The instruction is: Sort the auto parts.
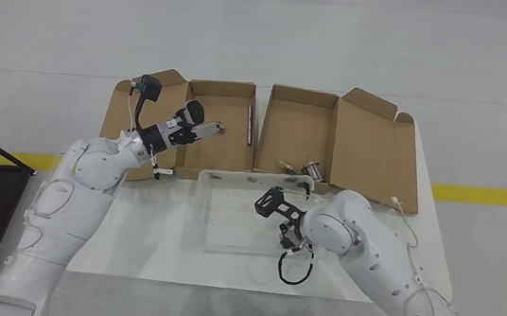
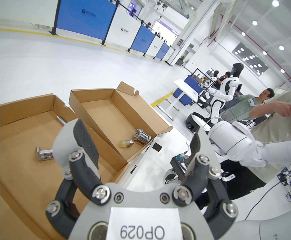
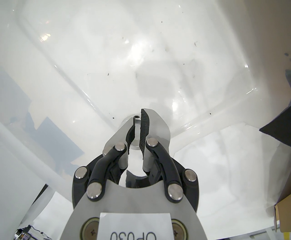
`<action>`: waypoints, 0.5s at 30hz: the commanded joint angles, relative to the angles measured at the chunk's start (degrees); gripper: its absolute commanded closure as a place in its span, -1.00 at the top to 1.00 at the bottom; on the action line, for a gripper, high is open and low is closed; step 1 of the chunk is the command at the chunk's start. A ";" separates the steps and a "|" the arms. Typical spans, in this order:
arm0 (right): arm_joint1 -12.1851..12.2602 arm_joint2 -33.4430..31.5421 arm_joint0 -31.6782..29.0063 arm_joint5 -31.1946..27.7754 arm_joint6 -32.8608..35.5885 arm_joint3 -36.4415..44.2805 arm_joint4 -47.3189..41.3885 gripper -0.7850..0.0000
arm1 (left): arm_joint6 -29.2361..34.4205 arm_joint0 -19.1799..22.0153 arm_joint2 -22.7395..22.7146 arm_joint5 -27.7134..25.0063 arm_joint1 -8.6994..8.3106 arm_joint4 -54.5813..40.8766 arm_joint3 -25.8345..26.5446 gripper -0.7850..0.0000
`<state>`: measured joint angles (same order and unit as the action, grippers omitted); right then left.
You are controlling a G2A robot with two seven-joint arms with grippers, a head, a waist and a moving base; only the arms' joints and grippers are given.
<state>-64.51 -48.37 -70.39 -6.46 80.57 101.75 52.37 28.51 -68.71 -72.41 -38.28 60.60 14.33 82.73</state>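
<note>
From where I stand, the right end effector [image 3: 139, 118] is pinched narrow on a small round metal part [image 3: 136, 134], down inside the clear plastic tray [image 1: 214, 210] at the middle of the counter [image 1: 157, 242], close to the tray's curved wall. That piece looks like solid machined metal, so I'd judge it stiff, heavy for its bulk, and smooth enough to slide. The ribbed rubber pads [image 3: 143, 127] bear on its round sides, and a squeeze square across the middle of the body seems safer than one near an end, where it could pivot out. It should take a firm grip without harm, though dropping it into cardboard would make it bounce or roll. The left end effector [image 2: 136, 129] hangs spread wide and holding nothing above the left cardboard box [image 1: 225, 155]. Counting up, there are two open cardboard boxes side by side at the back of the counter, and one tray in front of them. The left box holds two parts, a drilled metal block [image 2: 44, 154] and a thin steel rod [image 2: 61, 120] lying by the box wall. The right cardboard box [image 2: 102, 113] holds two more, a ribbed metal cylinder [image 2: 142, 136] and, just beside it, a small yellowish capsule-shaped part [image 2: 126, 143]. With the one gripped, that makes five parts I can see.
</note>
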 commanded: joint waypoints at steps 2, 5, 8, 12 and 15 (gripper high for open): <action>-0.60 2.00 1.72 1.18 0.33 -1.57 0.73 -0.75 | 0.00 0.00 0.00 0.00 0.00 0.00 0.00 1.00; -1.26 3.46 3.56 2.65 0.12 -3.35 0.86 -0.74 | 0.00 0.00 0.00 0.00 0.00 0.00 0.00 1.00; -1.77 3.96 4.96 4.88 -0.68 -4.79 0.86 -0.72 | 0.00 0.00 0.00 0.00 0.00 0.00 0.00 1.00; -2.17 3.38 5.61 8.87 -3.44 -5.32 1.00 -0.40 | 0.00 0.00 0.00 0.00 0.00 0.00 0.00 1.00; -1.97 1.67 4.81 8.53 -6.31 -3.85 -0.51 -0.30 | 0.00 0.00 0.00 0.00 0.00 0.00 0.00 1.00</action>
<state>-66.62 -45.95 -65.12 2.56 75.29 97.24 52.55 28.51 -68.71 -72.41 -38.28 60.60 14.33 82.73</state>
